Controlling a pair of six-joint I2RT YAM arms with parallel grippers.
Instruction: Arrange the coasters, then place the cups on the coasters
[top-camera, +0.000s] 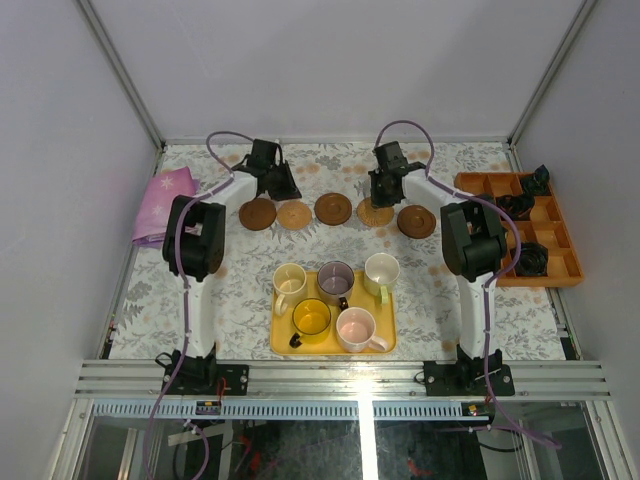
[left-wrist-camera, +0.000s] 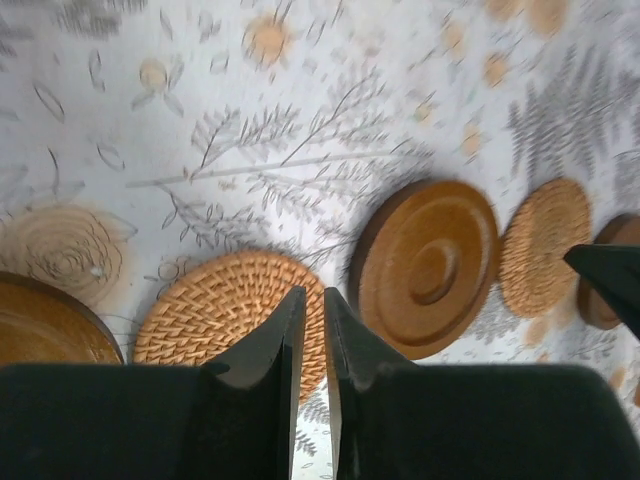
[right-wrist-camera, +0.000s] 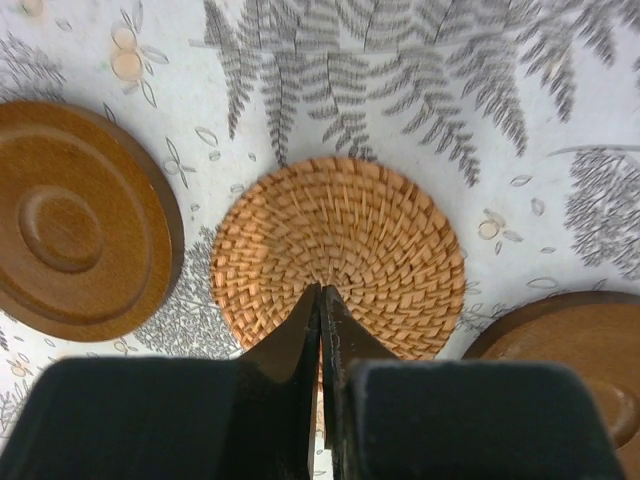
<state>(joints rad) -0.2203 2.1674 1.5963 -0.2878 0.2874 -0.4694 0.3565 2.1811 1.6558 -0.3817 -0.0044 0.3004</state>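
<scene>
Step in hand: arranging coasters (top-camera: 333, 208). Five in a row across far worktop (top-camera: 230, 290), leftmost pair nearly touching.
Left end effector (left-wrist-camera: 312, 292): parted by a slit, empty, over tan woven coaster (left-wrist-camera: 220, 300).
Right end effector (right-wrist-camera: 320, 288): clenched, empty, tips above second woven coaster (right-wrist-camera: 340, 240).
Cups (top-camera: 335, 277): all five on yellow tray (top-camera: 322, 347), none placed.
Next, likely: even out row, then open for a coaster.

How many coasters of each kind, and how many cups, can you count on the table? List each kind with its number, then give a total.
Dark wooden coasters: 3
Woven coasters: 2
Cups: 5
Total: 10
</scene>
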